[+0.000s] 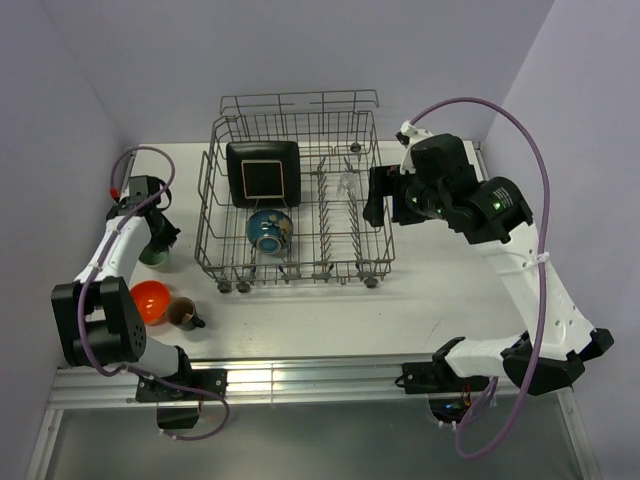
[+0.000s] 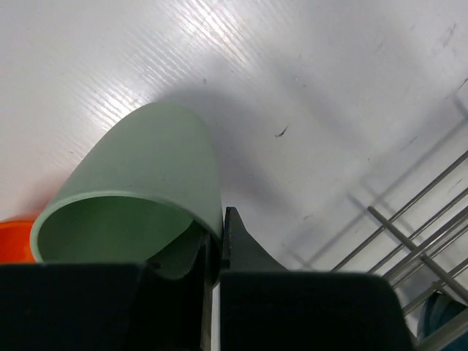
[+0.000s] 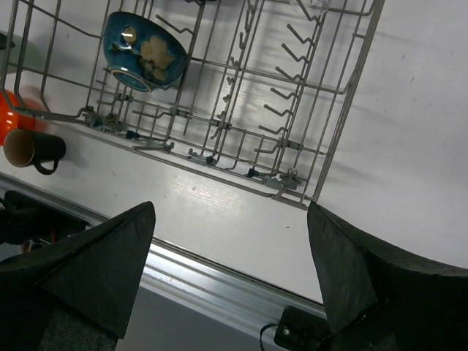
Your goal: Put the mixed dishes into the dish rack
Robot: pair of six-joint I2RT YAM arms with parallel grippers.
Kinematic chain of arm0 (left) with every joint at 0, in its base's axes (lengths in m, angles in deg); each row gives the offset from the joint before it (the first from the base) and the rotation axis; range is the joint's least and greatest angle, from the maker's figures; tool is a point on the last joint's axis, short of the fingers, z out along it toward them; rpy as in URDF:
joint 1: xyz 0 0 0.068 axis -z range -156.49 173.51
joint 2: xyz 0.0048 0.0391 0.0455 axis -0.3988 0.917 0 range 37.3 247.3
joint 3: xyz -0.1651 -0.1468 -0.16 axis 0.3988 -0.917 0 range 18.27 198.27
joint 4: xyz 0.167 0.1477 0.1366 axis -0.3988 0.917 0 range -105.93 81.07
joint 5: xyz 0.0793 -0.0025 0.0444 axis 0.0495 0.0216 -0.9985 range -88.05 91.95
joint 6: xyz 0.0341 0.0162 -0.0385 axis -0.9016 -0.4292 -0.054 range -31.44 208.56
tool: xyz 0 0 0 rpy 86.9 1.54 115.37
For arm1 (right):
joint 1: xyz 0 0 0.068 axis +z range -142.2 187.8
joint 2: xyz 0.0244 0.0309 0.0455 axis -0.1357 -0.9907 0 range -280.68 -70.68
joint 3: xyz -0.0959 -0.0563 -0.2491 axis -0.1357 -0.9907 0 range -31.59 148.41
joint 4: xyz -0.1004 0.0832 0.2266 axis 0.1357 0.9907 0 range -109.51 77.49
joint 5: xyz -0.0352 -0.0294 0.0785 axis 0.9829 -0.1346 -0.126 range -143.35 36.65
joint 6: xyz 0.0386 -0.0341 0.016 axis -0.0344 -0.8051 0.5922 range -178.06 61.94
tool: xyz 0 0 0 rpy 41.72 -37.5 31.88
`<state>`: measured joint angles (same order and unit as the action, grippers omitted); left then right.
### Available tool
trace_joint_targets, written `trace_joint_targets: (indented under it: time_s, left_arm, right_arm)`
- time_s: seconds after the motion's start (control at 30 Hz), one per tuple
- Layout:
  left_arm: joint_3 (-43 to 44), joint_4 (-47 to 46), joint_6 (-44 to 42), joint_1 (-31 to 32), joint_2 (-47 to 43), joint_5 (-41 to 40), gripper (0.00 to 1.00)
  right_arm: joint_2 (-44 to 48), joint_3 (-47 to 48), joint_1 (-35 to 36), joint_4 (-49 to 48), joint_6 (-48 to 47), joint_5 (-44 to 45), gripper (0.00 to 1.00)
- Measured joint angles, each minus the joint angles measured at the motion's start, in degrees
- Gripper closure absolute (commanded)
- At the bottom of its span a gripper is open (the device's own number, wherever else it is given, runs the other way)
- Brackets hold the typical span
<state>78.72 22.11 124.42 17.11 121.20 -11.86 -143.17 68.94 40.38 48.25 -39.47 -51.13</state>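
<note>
The pale green cup [image 2: 146, 168] lies tilted on the table left of the dish rack [image 1: 205, 215]. My left gripper [image 2: 213, 241] is shut on its rim wall, one finger inside and one outside; from above the gripper [image 1: 155, 240] hides most of the cup. In the rack stand the black square plate [image 1: 263, 173], the blue bowl [image 1: 268, 231] and the clear glass [image 1: 347, 185]. The orange bowl [image 1: 150, 300] and brown mug [image 1: 184, 314] sit on the table in front of the left arm. My right gripper [image 3: 230, 212] hangs open and empty beside the rack's right wall [image 1: 375, 205].
The rack's left wires [image 2: 417, 234] run close to the right of the held cup. The orange bowl [image 2: 14, 238] touches the frame edge just left of the cup. A metal rail [image 1: 300, 375] borders the table's near edge.
</note>
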Motion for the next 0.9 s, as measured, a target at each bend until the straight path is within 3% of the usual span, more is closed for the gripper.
trace_joint_targets:
  time_s: [0.27, 0.4, 0.53, 0.7, 0.9]
  left_arm:
    - [10.0, 7.8, 4.0, -0.7, -7.0, 4.5, 1.0]
    - [16.5, 9.5, 8.2, -0.7, -16.9, 12.0, 1.0]
    - [18.1, 6.1, 13.7, -0.7, -26.6, 26.9, 1.0]
    - [8.1, -7.6, 25.8, -0.6, -34.2, 50.6, 1.0]
    - [-9.7, -30.4, 48.5, -0.5, -38.9, 66.0, 1.0]
  right_arm:
    - [-3.3, 0.9, 0.0, -0.7, 0.6, -5.8, 0.09]
    - [-8.6, 1.7, 0.0, -3.9, 1.7, -14.3, 0.09]
    - [-11.3, 0.7, 0.0, -9.4, 4.3, -26.1, 0.08]
    - [-10.4, -5.4, -0.1, -23.4, 12.5, -41.4, 0.08]
    - [-7.1, -21.3, -0.4, -52.7, 31.7, -55.5, 0.08]
